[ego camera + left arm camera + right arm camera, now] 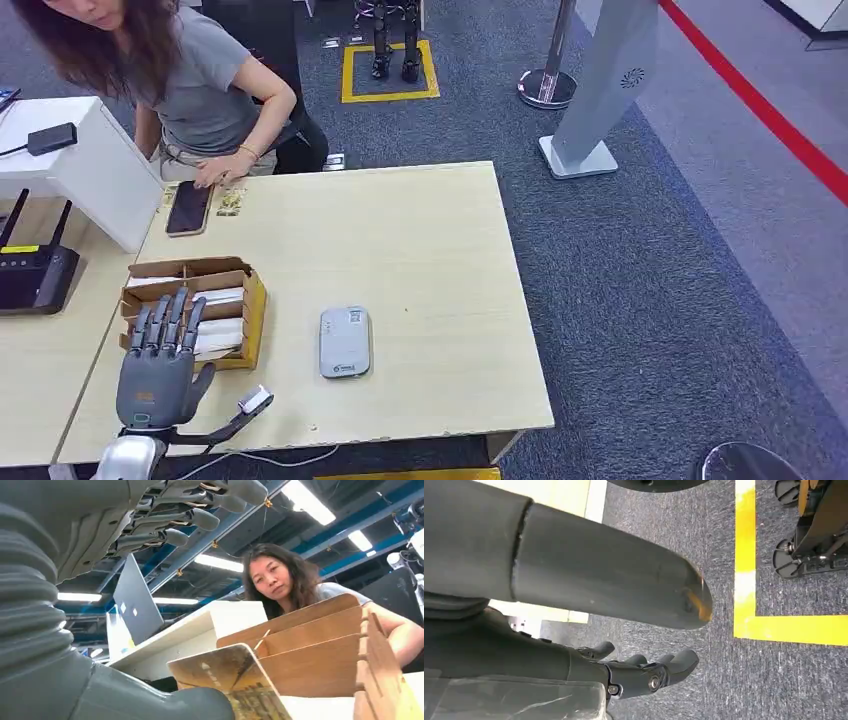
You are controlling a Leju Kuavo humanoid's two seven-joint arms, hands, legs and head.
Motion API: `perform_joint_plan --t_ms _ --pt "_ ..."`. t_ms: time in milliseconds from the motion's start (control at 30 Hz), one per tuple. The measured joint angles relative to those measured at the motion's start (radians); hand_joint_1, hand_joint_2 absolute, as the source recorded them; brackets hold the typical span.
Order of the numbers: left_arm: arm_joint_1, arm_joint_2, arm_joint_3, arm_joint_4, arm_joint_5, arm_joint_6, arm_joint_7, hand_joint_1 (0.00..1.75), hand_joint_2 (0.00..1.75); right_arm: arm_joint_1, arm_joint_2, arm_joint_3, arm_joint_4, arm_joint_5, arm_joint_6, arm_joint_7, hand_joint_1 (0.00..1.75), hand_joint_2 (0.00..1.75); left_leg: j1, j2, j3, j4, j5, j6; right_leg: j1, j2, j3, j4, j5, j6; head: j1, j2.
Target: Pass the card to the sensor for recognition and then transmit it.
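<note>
Several fingers (170, 318) of the left hand (160, 365) are being held straight and apart over the cardboard card box (195, 310), with nothing being gripped. The cards (215, 335) are lying inside the box; one card (235, 680) is being shown leaning near the thumb, untouched. The right hand (644, 672) is hanging over the carpet, fingers loosely curled (nothing is seen in them). Two cards being lifted together, or the light box being dragged, is judged the main risk. The grey sensor (345, 342) is resting on the pale table (420, 250), well apart from the box. A person (190, 80) is leaning in at the far edge beside a phone (187, 207).
</note>
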Motion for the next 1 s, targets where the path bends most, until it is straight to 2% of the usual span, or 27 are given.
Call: perform_joint_plan --t_ms 467,500,533,567,633,667,700,733,800,900,933,967,1000 --pt "-0.001 -0.01 0.0 0.0 0.029 0.001 -0.019 0.0 1.75 0.0 0.0 0.0 0.0 0.009 0.0 -0.003 0.0 0.0 0.0 0.0 0.0 0.0 0.0 0.0 0.0 0.0 0.0 0.0 0.0 0.0 0.0 0.0" --pt "-0.001 -0.01 0.0 0.0 0.029 0.001 -0.019 0.12 1.75 0.0 0.0 0.0 0.0 0.009 0.0 -0.003 0.0 0.0 0.0 0.0 0.0 0.0 0.0 0.0 0.0 0.0 0.0 0.0 0.0 0.0 0.0 0.0" --pt "-0.001 -0.011 0.0 0.0 0.03 0.001 -0.019 0.35 1.75 0.0 0.0 0.0 0.0 0.009 0.0 -0.003 0.0 0.0 0.0 0.0 0.0 0.0 0.0 0.0 0.0 0.0 0.0 0.0 0.0 0.0 0.0 0.0" --pt "-0.001 -0.011 0.0 0.0 0.031 0.001 -0.019 0.45 1.75 0.0 0.0 0.0 0.0 0.009 0.0 -0.003 0.0 0.0 0.0 0.0 0.0 0.0 0.0 0.0 0.0 0.0 0.0 0.0 0.0 0.0 0.0 0.0" --pt "-0.001 -0.013 0.0 0.0 0.034 0.0 -0.019 0.51 1.75 0.0 0.0 0.0 0.0 0.009 0.0 -0.003 0.0 0.0 0.0 0.0 0.0 0.0 0.0 0.0 0.0 0.0 0.0 0.0 0.0 0.0 0.0 0.0" --pt "-0.001 -0.014 0.0 0.0 0.035 -0.001 -0.019 0.65 1.75 0.0 0.0 0.0 0.0 0.01 -0.001 -0.003 0.0 0.0 0.0 0.0 0.0 0.0 0.0 0.0 0.0 0.0 0.0 0.0 0.0 0.0 0.0 0.0" --pt "-0.001 -0.014 0.0 0.0 0.039 -0.002 -0.019 0.93 1.75 0.0 0.0 0.0 0.0 0.009 -0.002 -0.003 0.0 0.0 0.0 0.0 0.0 0.0 0.0 0.0 0.0 0.0 0.0 0.0 0.0 0.0 0.0 0.0" --pt "-0.001 -0.014 0.0 0.0 0.042 -0.004 -0.019 1.08 1.75 0.0 -0.001 0.0 0.0 0.009 -0.002 -0.003 0.0 0.0 0.0 0.0 0.0 0.0 0.0 0.0 0.0 0.0 0.0 0.0 0.0 0.0 0.0 0.0" --pt "-0.001 -0.014 0.0 0.0 0.05 -0.01 -0.019 1.1 1.75 0.0 -0.002 0.0 0.0 0.009 -0.005 -0.004 0.0 0.0 0.0 0.0 0.0 0.0 0.0 0.0 0.0 0.0 0.0 0.0 0.0 0.0 0.0 0.0" --pt "-0.001 -0.014 0.0 0.0 0.06 -0.017 -0.019 0.93 1.75 0.0 -0.003 0.0 0.0 0.009 -0.007 -0.005 0.0 0.0 0.0 0.0 0.0 0.0 0.0 0.0 0.0 0.0 0.0 0.0 0.0 0.0 0.0 0.0" --pt "-0.001 -0.015 0.0 0.0 0.065 -0.02 -0.019 0.93 1.75 0.0 -0.004 0.0 0.0 0.009 -0.008 -0.005 0.0 0.0 0.0 0.0 0.0 0.0 0.0 0.0 0.0 0.0 0.0 0.0 0.0 0.0 0.0 0.0" --pt "-0.001 -0.015 0.0 0.0 0.07 -0.021 -0.019 0.86 1.75 0.0 -0.005 0.0 0.0 0.009 -0.008 -0.005 0.0 0.0 0.0 0.0 0.0 0.0 0.0 0.0 0.0 0.0 0.0 0.0 0.0 0.0 0.0 0.0" --pt "-0.001 -0.015 0.0 0.0 0.077 -0.024 -0.02 0.87 1.75 0.0 -0.005 0.0 0.0 0.009 -0.008 -0.006 0.0 0.0 0.0 0.0 0.0 0.0 0.0 0.0 0.0 0.0 0.0 0.0 0.0 0.0 0.0 0.0"
